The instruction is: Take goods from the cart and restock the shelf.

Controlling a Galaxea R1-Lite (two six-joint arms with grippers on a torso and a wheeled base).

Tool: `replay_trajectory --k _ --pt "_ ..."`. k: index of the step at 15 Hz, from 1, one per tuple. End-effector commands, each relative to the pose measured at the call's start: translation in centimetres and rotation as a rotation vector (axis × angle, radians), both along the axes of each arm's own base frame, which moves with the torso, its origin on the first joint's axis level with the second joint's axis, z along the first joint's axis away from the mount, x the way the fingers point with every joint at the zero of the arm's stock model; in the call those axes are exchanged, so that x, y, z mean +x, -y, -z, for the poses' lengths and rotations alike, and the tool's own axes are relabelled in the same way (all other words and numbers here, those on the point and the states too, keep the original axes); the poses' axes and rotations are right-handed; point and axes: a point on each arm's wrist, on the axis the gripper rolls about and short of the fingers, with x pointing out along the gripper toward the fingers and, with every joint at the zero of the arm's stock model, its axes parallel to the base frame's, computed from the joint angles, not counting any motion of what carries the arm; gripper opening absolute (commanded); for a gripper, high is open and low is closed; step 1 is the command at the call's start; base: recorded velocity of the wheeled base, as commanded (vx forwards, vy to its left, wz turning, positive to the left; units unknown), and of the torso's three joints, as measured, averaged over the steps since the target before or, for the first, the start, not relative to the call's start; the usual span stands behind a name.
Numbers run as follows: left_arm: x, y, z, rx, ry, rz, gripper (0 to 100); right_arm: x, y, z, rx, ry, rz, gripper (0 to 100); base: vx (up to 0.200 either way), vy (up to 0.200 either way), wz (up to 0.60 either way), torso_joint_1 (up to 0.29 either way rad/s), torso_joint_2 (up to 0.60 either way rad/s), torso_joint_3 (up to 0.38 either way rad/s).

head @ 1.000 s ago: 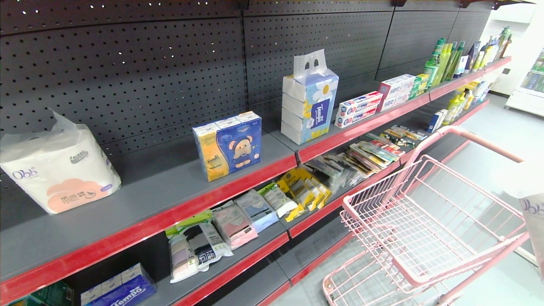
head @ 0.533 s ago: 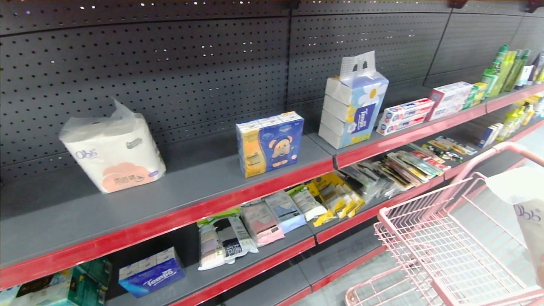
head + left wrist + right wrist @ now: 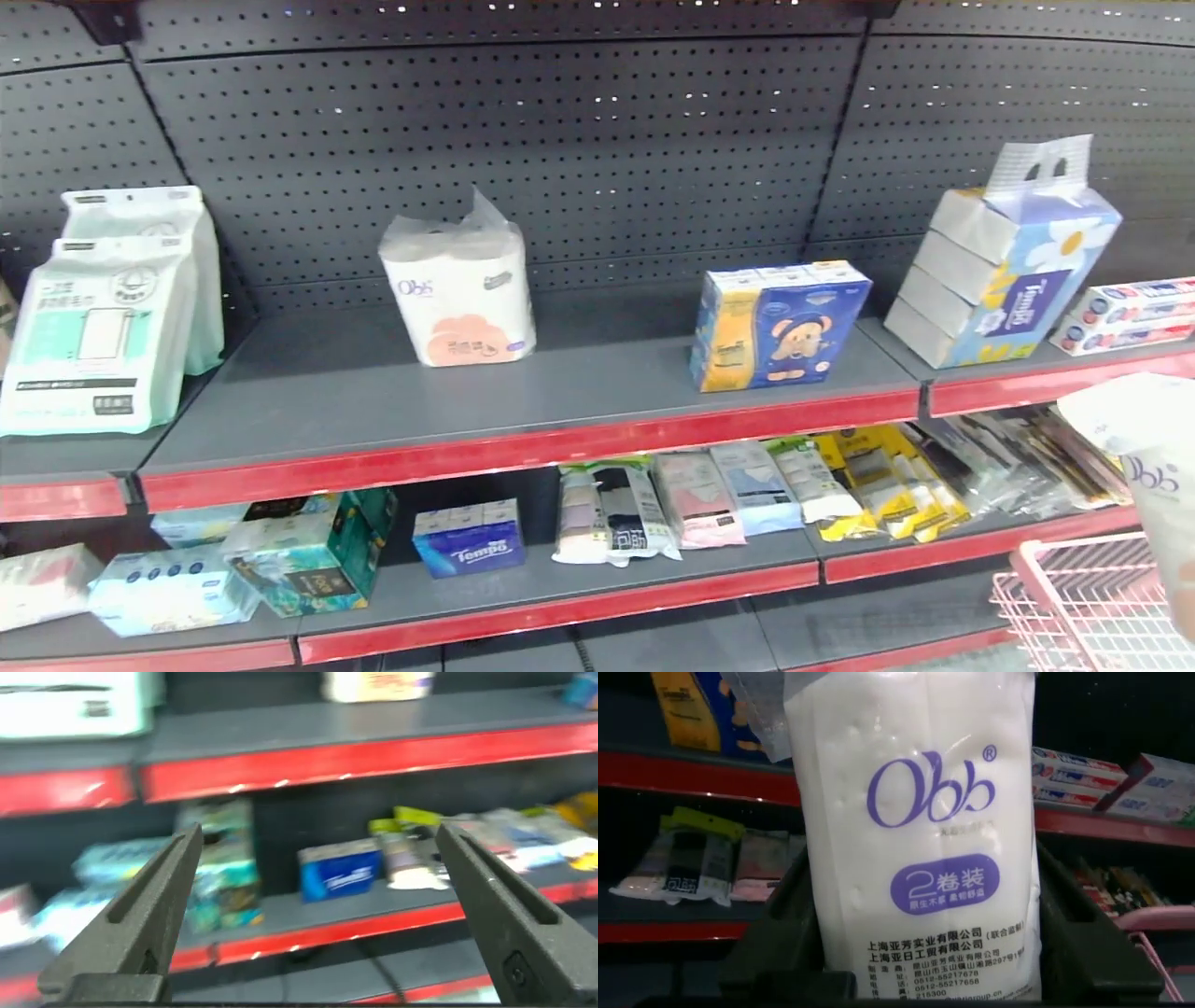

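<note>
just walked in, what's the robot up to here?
Restocking run, mid-carry. The right gripper is shut on a white pack of paper rolls, held up beside the pink cart and facing the shelves. A matching pack already stands on the upper shelf, with bare space on both sides. The left gripper is open and empty, pointed at the lower shelf.
</note>
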Motion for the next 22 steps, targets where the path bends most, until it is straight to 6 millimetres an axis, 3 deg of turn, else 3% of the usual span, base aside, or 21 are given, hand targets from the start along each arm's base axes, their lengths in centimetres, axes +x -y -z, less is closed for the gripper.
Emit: replay_trajectory --k 1,3,12,20,22 --pt "0.0 0.0 0.0 0.0 0.0 0.001 100 0.1 0.0 0.0 0.0 -0.007 -0.001 0 0.0 0.0 0.6 0.007 0.01 -0.002" --pt "0.0 0.0 0.0 0.0 0.0 0.0 100 0.2 0.0 0.0 0.0 -0.008 -0.001 0 0.0 0.0 0.6 0.002 0.0 0.0" --pt "0.1 0.0 0.0 0.002 -0.01 0.003 100 0.1 -0.1 1.4 0.022 -0.042 -0.035 0 0.0 0.0 0.0 0.0 0.0 0.0" --pt "0.0 0.0 0.0 0.002 0.0 -0.002 100 0.1 0.0 1.5 0.053 -0.037 -0.013 0 0.0 0.0 0.0 0.0 0.0 0.0" --pt "0.0 0.0 0.0 0.002 0.0 0.0 100 0.1 0.0 1.5 0.053 -0.039 -0.013 0 0.2 0.0 0.0 0.0 0.01 0.002"
